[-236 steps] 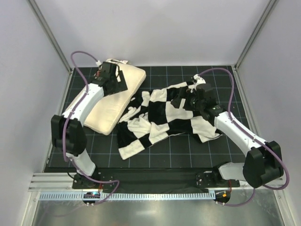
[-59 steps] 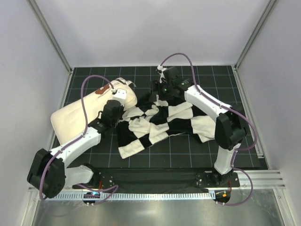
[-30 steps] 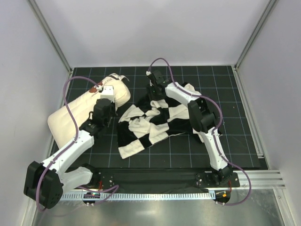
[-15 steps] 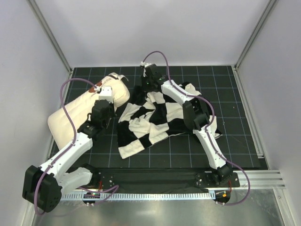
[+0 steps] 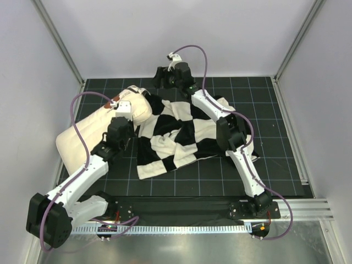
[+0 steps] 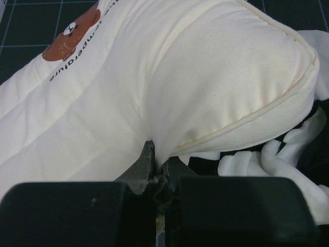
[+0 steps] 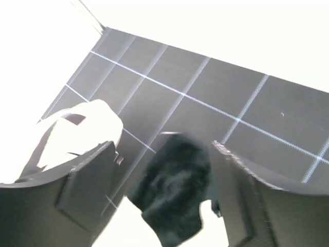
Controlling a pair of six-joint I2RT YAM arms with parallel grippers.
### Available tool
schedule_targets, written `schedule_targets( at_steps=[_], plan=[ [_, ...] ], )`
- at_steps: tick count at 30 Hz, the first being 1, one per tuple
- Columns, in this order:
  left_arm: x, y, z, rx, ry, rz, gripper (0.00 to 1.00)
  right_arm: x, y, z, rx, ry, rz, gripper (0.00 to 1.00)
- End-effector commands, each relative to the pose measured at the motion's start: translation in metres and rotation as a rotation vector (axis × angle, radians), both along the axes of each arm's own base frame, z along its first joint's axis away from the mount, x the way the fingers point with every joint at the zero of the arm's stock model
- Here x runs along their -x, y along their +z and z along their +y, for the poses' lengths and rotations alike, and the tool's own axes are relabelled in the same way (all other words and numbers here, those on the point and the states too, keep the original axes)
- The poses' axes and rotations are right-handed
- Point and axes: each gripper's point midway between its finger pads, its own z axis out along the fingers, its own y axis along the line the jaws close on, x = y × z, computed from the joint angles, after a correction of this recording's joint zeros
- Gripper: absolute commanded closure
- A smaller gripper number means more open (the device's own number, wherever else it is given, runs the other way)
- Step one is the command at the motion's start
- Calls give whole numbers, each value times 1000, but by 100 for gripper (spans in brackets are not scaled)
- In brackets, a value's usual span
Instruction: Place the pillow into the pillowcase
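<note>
1. The pillow [image 5: 88,135] lies at the left of the table [image 5: 275,165], slanting from the near-left edge towards the far middle. Its bear mark [image 6: 72,33] faces up.
2. The left gripper [image 6: 157,164] is closed, pinching a fold of the pillow's cover just below the piped seam of its right-hand corner.
3. The pillowcase [image 5: 176,129] is spread rumpled across the middle of the table. Its far-left corner touches the pillow's right-hand corner, and white plush folds show under that corner in the left wrist view.
4. The right gripper [image 7: 163,149] hangs above the far edge of the table. Its fingers stand wide apart with nothing between them; a black plush fold of the pillowcase lies beyond them.
5. Count: one pillow, one pillowcase, two grippers.
6. The pillow's near-left end reaches the table's left edge. Bare gridded table shows right of the pillowcase, along the near side and at the far-right corner.
</note>
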Motion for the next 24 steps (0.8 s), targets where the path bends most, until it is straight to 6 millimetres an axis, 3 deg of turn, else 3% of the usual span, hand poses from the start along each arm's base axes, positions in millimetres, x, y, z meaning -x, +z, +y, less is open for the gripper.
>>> schedule_targets(
  at_steps=[1, 3, 4, 5, 7, 8, 11, 12, 13, 14, 15, 16, 21, 24],
  plan=[
    [-8, 41, 0, 78, 27, -139, 100, 4, 69, 10, -129, 44, -115, 16],
    [-8, 45, -1, 82, 24, -144, 100, 11, 82, 5, -122, 43, -124, 15],
    [-7, 47, -2, 84, 18, -145, 100, 14, 69, -2, -91, 27, -90, 14],
    [-6, 49, -3, 86, 14, -149, 100, 23, 98, -9, -96, 23, -119, 14],
    [-5, 51, -6, 88, 3, -149, 100, 38, 85, -22, -26, 18, -67, 14],
    [-4, 51, -8, 91, -4, -151, 100, 51, 111, -30, -33, 15, -89, 14],
    [-5, 50, -7, 83, -5, -150, 100, 83, 88, -47, 32, 25, 28, 16],
    [-5, 51, -7, 72, -7, -155, 100, 101, 112, -54, 13, 33, 14, 18],
    [-4, 48, -5, 64, -2, -152, 100, 119, 83, -58, 41, 46, 96, 19],
    [-4, 48, -3, 61, 4, -155, 100, 132, 82, -62, 46, 49, 114, 20],
    [-4, 49, -4, 55, -6, -164, 100, 148, 94, -67, 40, 51, 106, 21],
    [-3, 47, -5, 57, -12, -164, 100, 164, 69, -76, 83, 39, 173, 21],
    [2, 46, -17, 92, -82, -170, 100, 220, 27, -94, 215, -13, 294, 26],
    [6, 39, -20, 103, -102, -158, 100, 236, 9, -102, 263, -56, 333, 31]
  ],
)
